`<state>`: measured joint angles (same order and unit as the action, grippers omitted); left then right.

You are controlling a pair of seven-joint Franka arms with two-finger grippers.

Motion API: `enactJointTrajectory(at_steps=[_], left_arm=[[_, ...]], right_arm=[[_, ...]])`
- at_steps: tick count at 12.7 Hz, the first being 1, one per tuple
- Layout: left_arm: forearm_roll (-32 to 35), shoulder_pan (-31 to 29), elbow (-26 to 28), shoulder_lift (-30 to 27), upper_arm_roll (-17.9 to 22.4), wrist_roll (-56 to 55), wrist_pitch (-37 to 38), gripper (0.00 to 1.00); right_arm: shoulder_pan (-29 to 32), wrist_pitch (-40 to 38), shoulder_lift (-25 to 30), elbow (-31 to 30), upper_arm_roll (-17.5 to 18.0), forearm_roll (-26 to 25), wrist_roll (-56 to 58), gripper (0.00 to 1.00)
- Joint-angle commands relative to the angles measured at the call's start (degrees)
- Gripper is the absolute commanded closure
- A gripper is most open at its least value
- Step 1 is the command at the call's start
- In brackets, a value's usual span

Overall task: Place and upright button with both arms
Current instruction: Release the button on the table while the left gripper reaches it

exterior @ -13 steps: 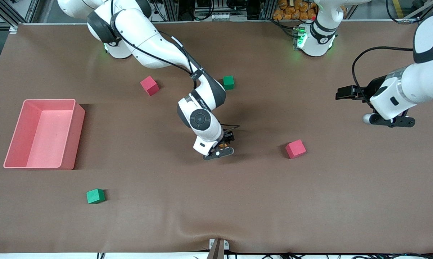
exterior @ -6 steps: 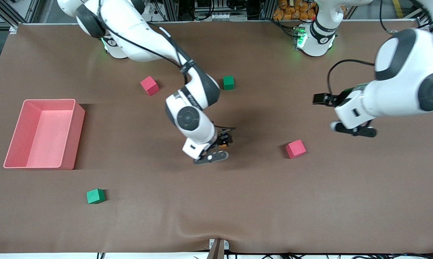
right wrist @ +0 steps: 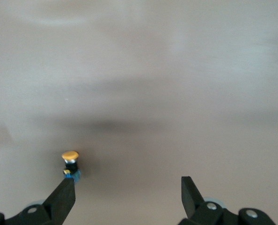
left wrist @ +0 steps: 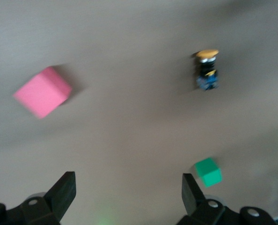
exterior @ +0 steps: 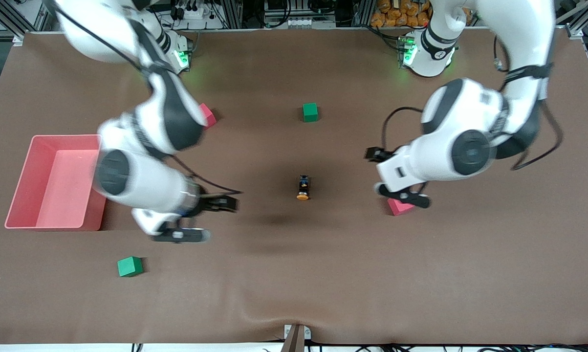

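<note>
The button [exterior: 302, 188] lies on its side mid-table, with its orange cap toward the front camera and its blue base away from it. Nothing holds it. My right gripper [exterior: 224, 202] is open and empty, over the table between the button and the pink bin [exterior: 66, 137]. In the right wrist view the button [right wrist: 70, 164] shows just past one fingertip [right wrist: 64, 196]. My left gripper [exterior: 373, 155] is open and empty, over the table beside a pink cube [exterior: 400, 208]. The left wrist view shows the button [left wrist: 207, 70] well clear of my left gripper [left wrist: 127, 192].
A green cube [exterior: 310, 112] lies farther from the front camera than the button, and also shows in the left wrist view [left wrist: 208, 172]. The pink cube also shows there [left wrist: 43, 91]. A second pink cube [exterior: 207, 115] is half hidden by the right arm. Another green cube [exterior: 129, 266] lies near the front edge.
My right gripper let go of the button and drew back toward the pink bin. My left arm swung in from its end of the table to beside the pink cube.
</note>
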<state>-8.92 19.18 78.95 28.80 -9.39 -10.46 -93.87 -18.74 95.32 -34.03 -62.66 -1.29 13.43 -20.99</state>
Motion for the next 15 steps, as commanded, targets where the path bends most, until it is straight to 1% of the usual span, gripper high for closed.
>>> enactJointTrajectory(at_steps=[1, 3, 4, 5, 6, 7, 8, 9, 10, 11, 13, 14, 15], left_arm=[[0.66, 7.51, -8.27, 8.53, 2.7, -8.4, -1.56, 0.0], [0.57, 15.14, -8.46, 11.0, 8.31, -11.32, -6.04, 0.0], [0.57, 18.92, -8.37, 12.41, 11.03, -12.03, -8.32, 0.0], [0.49, 22.27, -8.37, 13.99, 12.98, -13.69, -10.95, 0.0], [0.49, 23.69, -8.37, 15.39, 13.52, -15.36, -13.5, 0.0], [0.4, 23.88, -8.37, 16.71, 13.35, -15.98, -16.05, 0.0], [0.4, 24.23, -8.37, 17.68, 13.26, -16.08, -17.38, 0.0], [0.4, 24.41, -8.37, 18.39, 13.26, -15.99, -17.74, 0.0], [0.4, 24.5, -8.37, 18.92, 13.26, -15.9, -17.92, 0.06], [0.4, 24.59, -8.37, 19.62, 13.35, -15.9, -18.53, 0.11], [0.4, 24.59, -8.37, 20.85, 13.17, -15.9, -20.47, 0.12], [0.4, 24.59, -8.46, 20.94, 13.0, -15.9, -21.08, 0.13], [0.31, 24.59, -8.46, 21.29, 12.91, -15.9, -21.52, 0.13]], right_arm=[[7.2, -6.44, 6.59, -2.38, 1.38, 0.2, 0.33, 0.0], [11.08, -11.19, 10.28, -2.47, 0.94, -0.41, 2.34, 0.0], [11.88, -11.47, 12.82, -2.82, 0.85, -3.03, 4.18, 0.0], [13.28, -11.82, 15.2, -3.34, 1.11, -7.58, 6.98, 0.0], [14.25, -12.26, 17.22, -4.13, 1.11, -9.45, 9.19, 0.0], [15.65, -13.05, 19.5, -5.27, 1.03, -9.91, 9.64, 0.0], [17.49, -12.53, 22.14, -8.07, 1.11, -9.74, 9.65, 0.0], [17.77, -11.31, 24.86, -10.62, 1.03, -9.82, 9.56, 0.0], [17.69, -10.16, 27.93, -13.78, 1.03, -10.17, 9.56, 0.0], [17.69, -8.5, 31.36, -17.9, 1.2, -11.66, 9.65, 0.0], [17.69, -7.34, 36.81, -24.32, 1.2, -14.91, 12.53, 0.0], [17.86, -7.08, 38.76, -26.96, 1.12, -15.01, 13.33, 0.0], [17.95, -7.08, 39.21, -27.86, 1.11, -15.01, 13.34, 0.0]])
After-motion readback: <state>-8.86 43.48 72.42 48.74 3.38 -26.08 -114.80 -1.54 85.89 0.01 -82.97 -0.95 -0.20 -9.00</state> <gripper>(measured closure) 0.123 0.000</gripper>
